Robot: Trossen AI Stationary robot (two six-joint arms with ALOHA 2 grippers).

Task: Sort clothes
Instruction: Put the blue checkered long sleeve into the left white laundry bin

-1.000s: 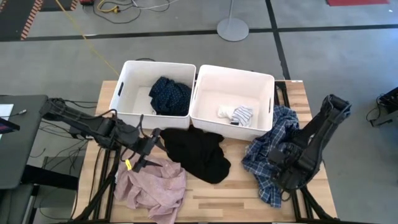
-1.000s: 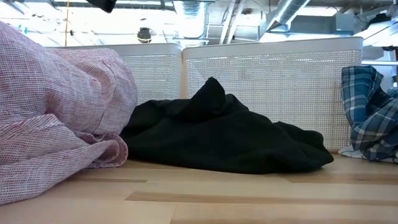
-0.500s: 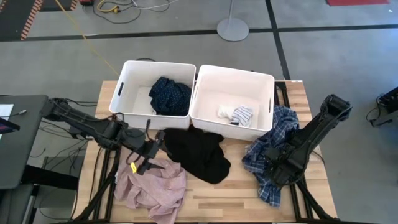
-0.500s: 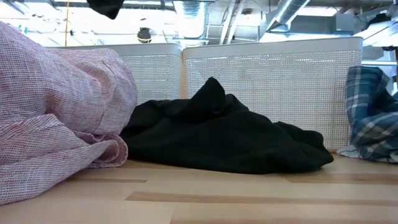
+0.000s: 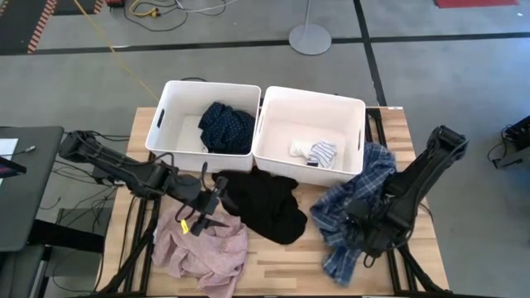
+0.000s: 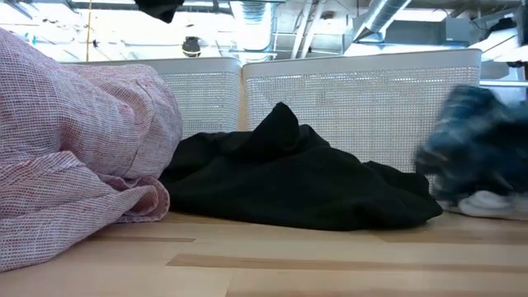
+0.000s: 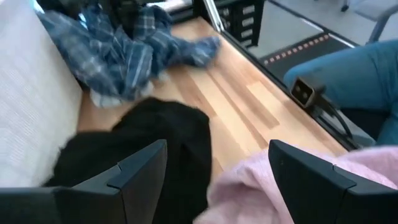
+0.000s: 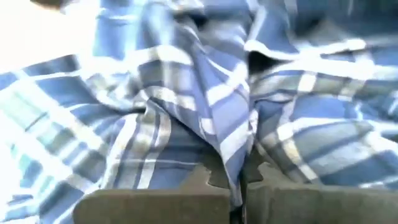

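The blue-white plaid shirt lies bunched at the table's right, with my right gripper shut on it. A black garment lies in the middle, in front of the bins. A dusty-pink garment lies at the near left. My left gripper hovers open over the gap between pink and black; its fingers have nothing between them. A navy dotted garment lies in the left bin. White and striped socks lie in the right bin. My right gripper pinches a raised fold of the plaid shirt between its two shut fingers, coming from above. The fold stands up between the fingertips. Around the hold the cloth is gathered, and the shirt's outer parts still lie on the table.
The two white bins stand side by side along the far edge. Bare wood shows at the near middle of the table. In the low view the pink garment fills the left and the black one the middle.
My right gripper has shut on the plaid shirt and shifted toward the table's left, pulling the shirt with it. The cloth has bunched up and slid left and toward the near edge. My left gripper has moved right, toward the black garment, staying open.
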